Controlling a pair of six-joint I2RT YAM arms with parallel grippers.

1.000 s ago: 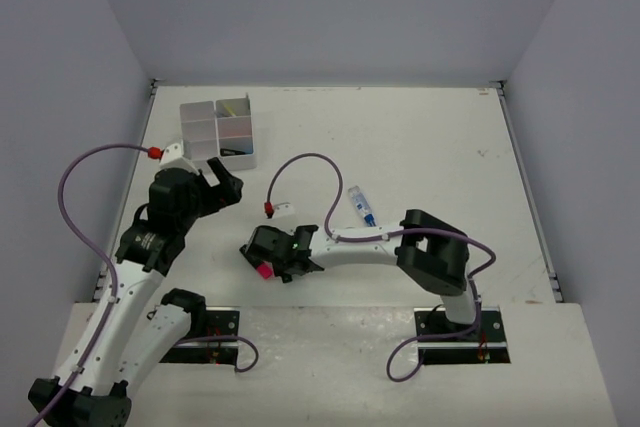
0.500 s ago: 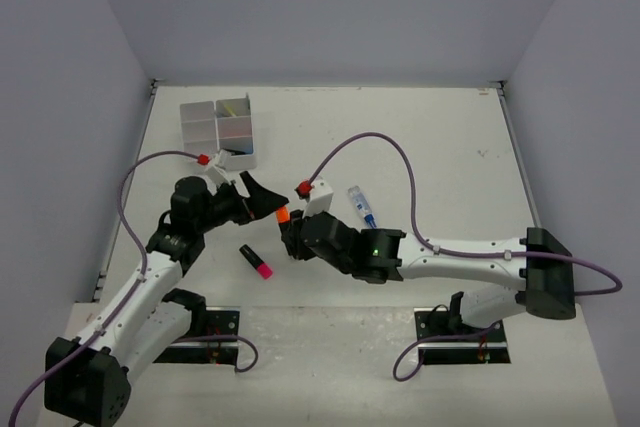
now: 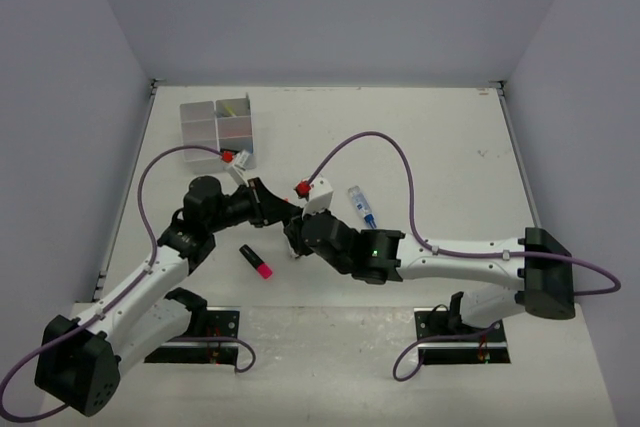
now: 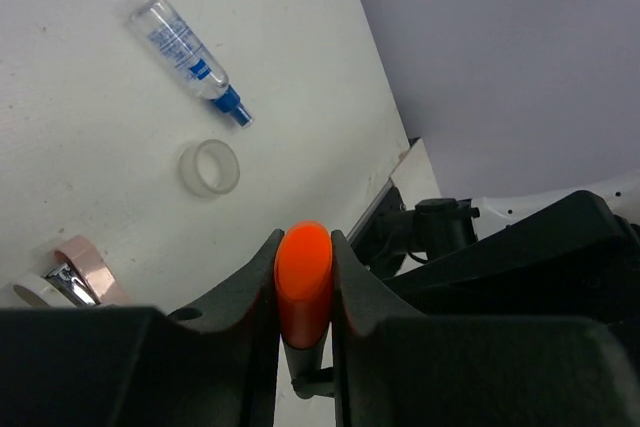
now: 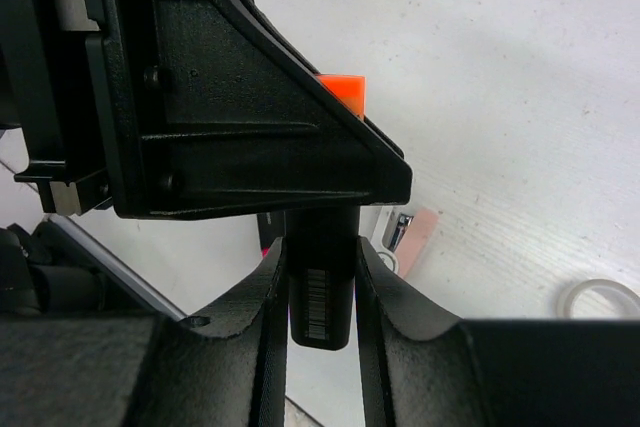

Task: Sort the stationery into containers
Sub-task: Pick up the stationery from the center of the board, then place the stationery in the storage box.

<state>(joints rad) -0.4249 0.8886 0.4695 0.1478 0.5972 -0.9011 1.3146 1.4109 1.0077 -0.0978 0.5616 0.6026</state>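
An orange-ended black highlighter (image 4: 303, 269) hangs above the table between both grippers. My left gripper (image 4: 303, 247) is shut on its orange end (image 5: 342, 90). My right gripper (image 5: 322, 247) is shut on its black barrel (image 5: 322, 292), both fingers against it. In the top view the two grippers meet at the table's middle, left gripper (image 3: 280, 209) and right gripper (image 3: 296, 233). A pink-ended highlighter (image 3: 256, 260) lies on the table just in front of them. The divided white tray (image 3: 197, 119) stands at the far left with items in some compartments.
A blue-capped tube (image 3: 361, 205) lies right of the grippers, also seen as the tube (image 4: 190, 47) in the left wrist view. A clear tape ring (image 4: 210, 168) and a pink eraser (image 4: 88, 262) lie under the grippers. Purple cables arc over both arms.
My left gripper has moved right up to the right gripper and closed from wide open onto the highlighter's orange end. The right arm, first folded near the pink highlighter, has risen well above the table.
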